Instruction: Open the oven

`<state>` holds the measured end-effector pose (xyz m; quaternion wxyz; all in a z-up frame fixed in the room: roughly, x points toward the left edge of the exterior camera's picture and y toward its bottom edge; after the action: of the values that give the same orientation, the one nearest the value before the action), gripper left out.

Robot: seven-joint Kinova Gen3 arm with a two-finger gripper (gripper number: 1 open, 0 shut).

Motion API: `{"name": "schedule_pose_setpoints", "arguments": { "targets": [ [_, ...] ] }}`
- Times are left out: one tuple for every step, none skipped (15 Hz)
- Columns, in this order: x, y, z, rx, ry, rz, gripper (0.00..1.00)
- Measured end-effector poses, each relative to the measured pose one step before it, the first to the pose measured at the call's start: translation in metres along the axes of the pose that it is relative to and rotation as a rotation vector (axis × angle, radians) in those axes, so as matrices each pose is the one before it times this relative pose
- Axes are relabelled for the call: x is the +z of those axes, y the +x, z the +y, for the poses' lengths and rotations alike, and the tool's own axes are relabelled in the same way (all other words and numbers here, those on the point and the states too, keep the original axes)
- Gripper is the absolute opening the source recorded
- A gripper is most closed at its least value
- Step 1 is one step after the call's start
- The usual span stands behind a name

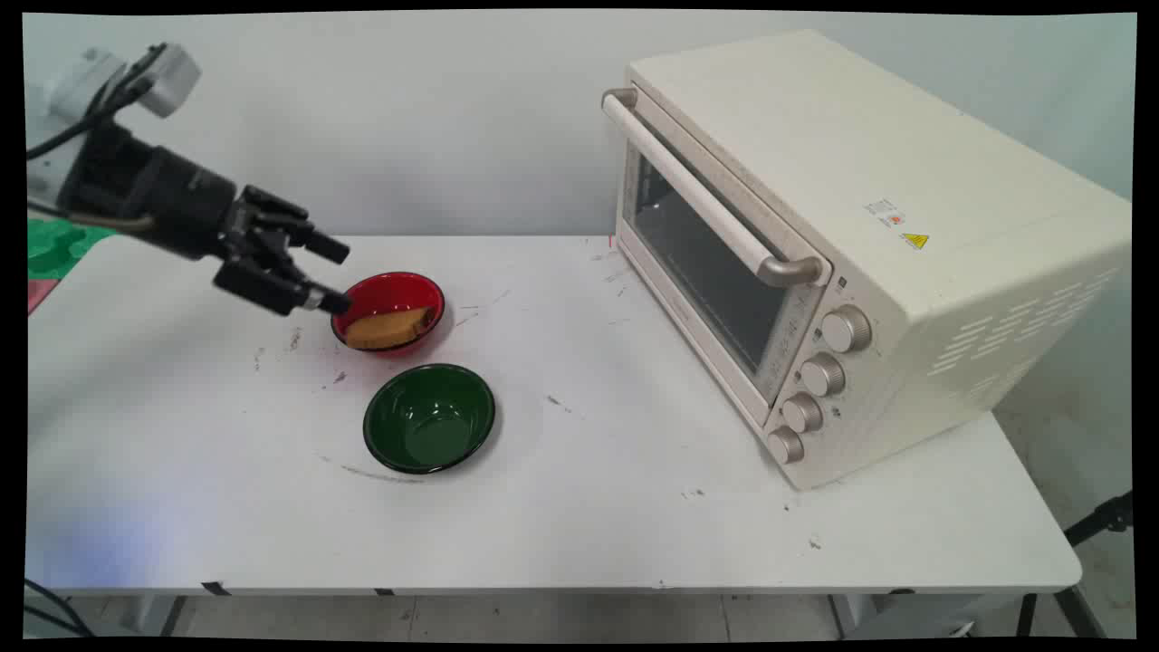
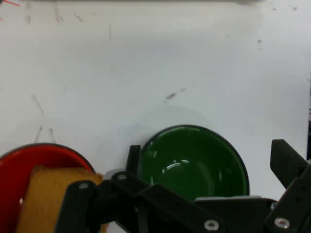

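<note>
My black gripper [image 1: 337, 274] hangs open and holds nothing, just left of a red bowl [image 1: 398, 282]. Its lower fingertip overlaps that bowl's left rim in the main view. A flat yellow-brown slab [image 1: 385, 328] lies in the red bowl. In front of it stands an empty dark green bowl [image 1: 429, 418]. In the hand view, the green bowl [image 2: 194, 160] shows between the two spread fingers of the gripper [image 2: 209, 158]. The red bowl [image 2: 19, 165] with the slab [image 2: 48, 194] sits at the lower left, partly behind the linkage.
A large cream toaster oven [image 1: 815, 226] with its glass door shut, a bar handle and several knobs fills the right side of the white table [image 1: 589, 507]. Scuff marks dot the tabletop. Green and red patches show past the table's far left edge.
</note>
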<state>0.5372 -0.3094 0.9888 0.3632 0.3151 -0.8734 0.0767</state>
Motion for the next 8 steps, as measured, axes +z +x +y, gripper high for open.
{"name": "schedule_pose_setpoints", "arguments": {
  "targets": [
    [0.00319,0.00863,-0.00194,-0.00433,0.00887,0.00418,1.00],
    [0.00250,0.00896,-0.00158,-0.00419,0.00698,0.00421,1.00],
    [0.00303,0.01249,-0.00167,-0.00475,0.00707,0.00541,1.00],
    [0.00228,0.01187,-0.00125,-0.00172,0.00750,0.00125,1.00],
    [0.00270,0.01535,-0.00119,0.00075,0.00949,-0.00151,1.00],
    [0.00183,0.00984,-0.00009,0.00322,0.00549,-0.00328,1.00],
    [0.00243,0.01601,-0.00024,0.00618,0.00828,-0.00288,1.00],
    [0.00334,0.02053,0.00013,0.00896,0.00901,-0.00292,1.00]
  ]
}}
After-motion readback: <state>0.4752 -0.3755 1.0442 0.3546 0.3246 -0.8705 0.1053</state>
